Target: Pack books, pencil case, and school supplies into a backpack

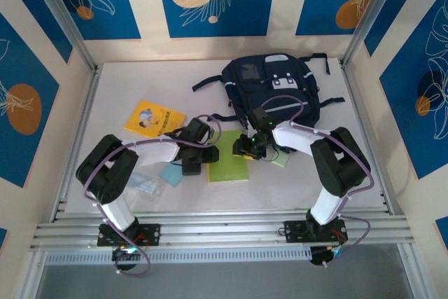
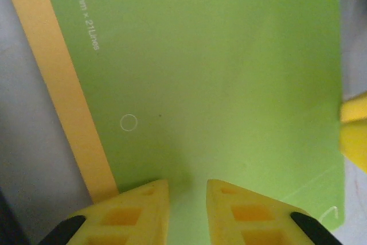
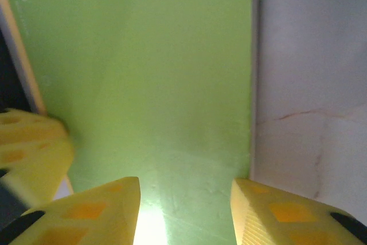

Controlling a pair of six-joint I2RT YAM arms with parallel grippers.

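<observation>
— Top external: where is the lime-green book (image 1: 229, 166)?
— Flat on the table (image 1: 140, 82), near the backpack (image 1: 273, 85). Left gripper (image 2: 186, 199) slightly parted, right gripper (image 3: 184, 205) spread wide, both empty above it.

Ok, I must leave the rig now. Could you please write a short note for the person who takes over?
Left gripper: open, close above the lime-green book, near its orange spine strip.
Right gripper: open, at the same book's opposite edge. Neither grips it.
Things: the green book lies flat in front of the navy backpack. The orange-yellow book is further left. The light blue pad and clear plastic piece are by the left arm. The pale green pad is just right of the green book.
Done: nothing visibly packed.
Left: all of these, probably the green book first.
</observation>
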